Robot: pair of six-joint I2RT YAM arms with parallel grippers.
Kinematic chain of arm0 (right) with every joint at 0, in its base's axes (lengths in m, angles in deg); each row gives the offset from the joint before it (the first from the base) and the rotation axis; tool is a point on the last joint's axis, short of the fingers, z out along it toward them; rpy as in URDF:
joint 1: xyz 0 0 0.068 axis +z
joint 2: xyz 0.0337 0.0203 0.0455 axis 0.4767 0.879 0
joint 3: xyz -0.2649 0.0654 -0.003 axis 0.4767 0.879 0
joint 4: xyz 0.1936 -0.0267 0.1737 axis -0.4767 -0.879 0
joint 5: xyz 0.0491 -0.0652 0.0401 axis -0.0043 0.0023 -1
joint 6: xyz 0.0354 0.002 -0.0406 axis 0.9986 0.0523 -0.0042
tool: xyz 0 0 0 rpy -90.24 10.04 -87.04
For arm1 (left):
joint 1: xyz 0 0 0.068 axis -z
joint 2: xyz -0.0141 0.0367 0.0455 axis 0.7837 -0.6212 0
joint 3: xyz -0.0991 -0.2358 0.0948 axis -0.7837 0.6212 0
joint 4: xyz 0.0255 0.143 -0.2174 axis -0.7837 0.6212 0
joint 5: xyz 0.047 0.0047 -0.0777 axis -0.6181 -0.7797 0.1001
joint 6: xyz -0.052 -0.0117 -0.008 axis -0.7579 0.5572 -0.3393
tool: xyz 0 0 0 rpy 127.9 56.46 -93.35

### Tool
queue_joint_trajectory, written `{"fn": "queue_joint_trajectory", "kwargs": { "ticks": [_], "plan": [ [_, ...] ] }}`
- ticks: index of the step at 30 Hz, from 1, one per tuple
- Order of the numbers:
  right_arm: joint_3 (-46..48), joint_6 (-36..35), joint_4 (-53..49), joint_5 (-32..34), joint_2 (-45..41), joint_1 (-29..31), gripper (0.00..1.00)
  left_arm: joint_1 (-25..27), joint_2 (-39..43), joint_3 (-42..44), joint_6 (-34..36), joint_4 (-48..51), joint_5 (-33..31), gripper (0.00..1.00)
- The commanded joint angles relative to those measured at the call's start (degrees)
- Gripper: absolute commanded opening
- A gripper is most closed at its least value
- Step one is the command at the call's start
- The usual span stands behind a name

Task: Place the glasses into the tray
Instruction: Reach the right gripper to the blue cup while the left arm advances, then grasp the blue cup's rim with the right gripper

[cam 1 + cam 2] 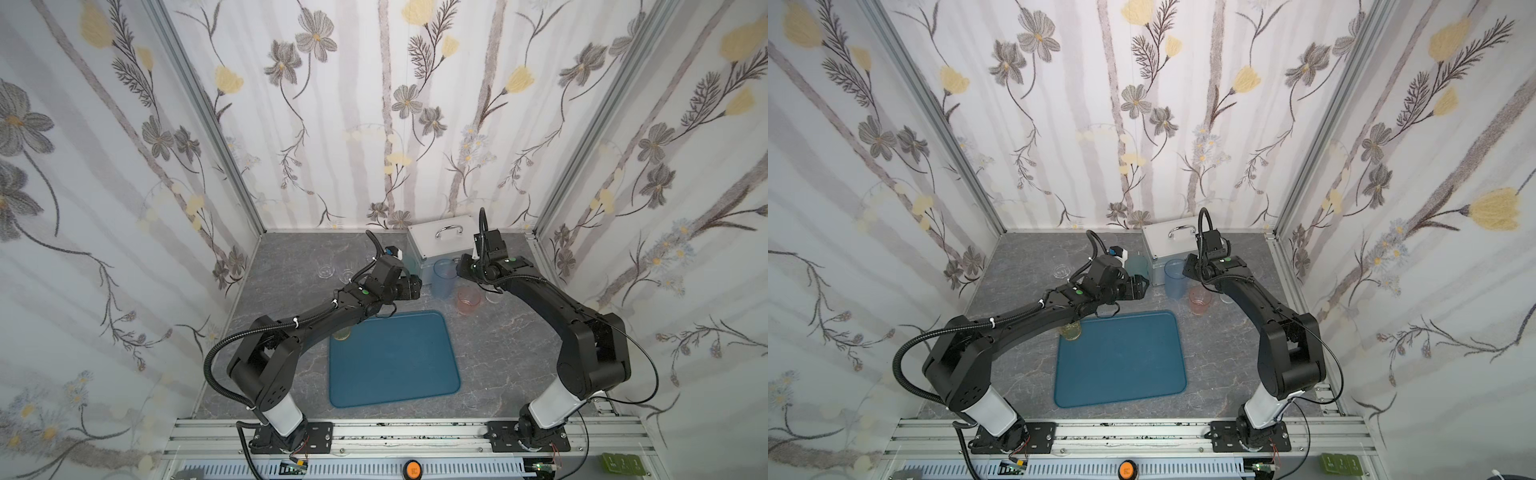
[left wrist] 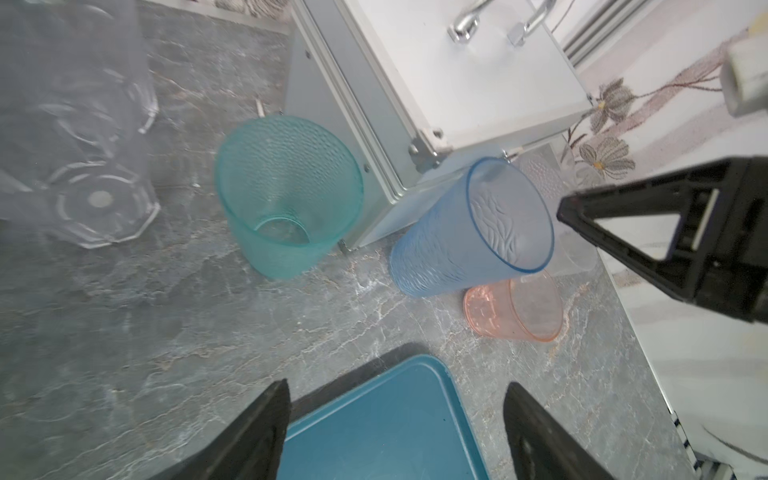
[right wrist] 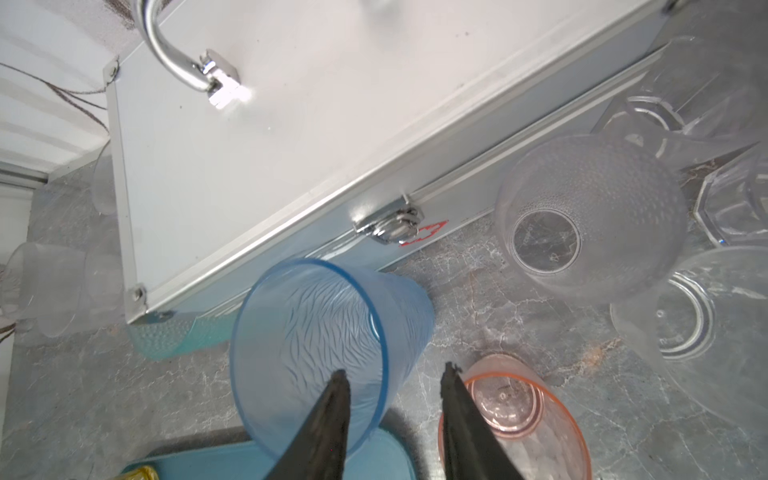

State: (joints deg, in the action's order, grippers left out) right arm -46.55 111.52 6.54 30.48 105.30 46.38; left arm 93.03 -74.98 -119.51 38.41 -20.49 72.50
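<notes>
Grey tabletop (image 1: 282, 299); outstretched right claw (image 3: 395, 370) straddles blue tumbler (image 3: 311, 332).

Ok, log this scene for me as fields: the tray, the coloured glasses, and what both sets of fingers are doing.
tray: teal-blue, mid-table, mostly bare
in tray: yellow glass, far left corner, partly under the left arm
on table: blue glass, pink glass, teal glass, clear glasses, near the silver case
left fingers: open, empty
right fingers: open, at the blue glass's rim, not closed on it
</notes>
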Motion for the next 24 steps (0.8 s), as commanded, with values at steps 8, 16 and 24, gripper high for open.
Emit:
{"fn": "queue_joint_trajectory", "kwargs": {
  "ticks": [8, 16, 24],
  "plan": [
    [-3.17, -2.48, 1.62, 1.84, 5.07, 0.28, 0.3, 0.87, -3.97, -1.91, -1.83, -4.41, 2.31, 0.88],
    [-4.17, -4.48, 0.31, 5.01, 6.98, 1.49, 0.21, 0.85, -3.07, -1.2, -1.57, -4.86, 1.26, 0.88],
    [-5.08, -6.24, -2.45, 9.97, 5.91, 3.75, 0.08, 0.85, -0.56, 0.15, -1.4, -4.86, -0.16, 0.88]
  ]
}}
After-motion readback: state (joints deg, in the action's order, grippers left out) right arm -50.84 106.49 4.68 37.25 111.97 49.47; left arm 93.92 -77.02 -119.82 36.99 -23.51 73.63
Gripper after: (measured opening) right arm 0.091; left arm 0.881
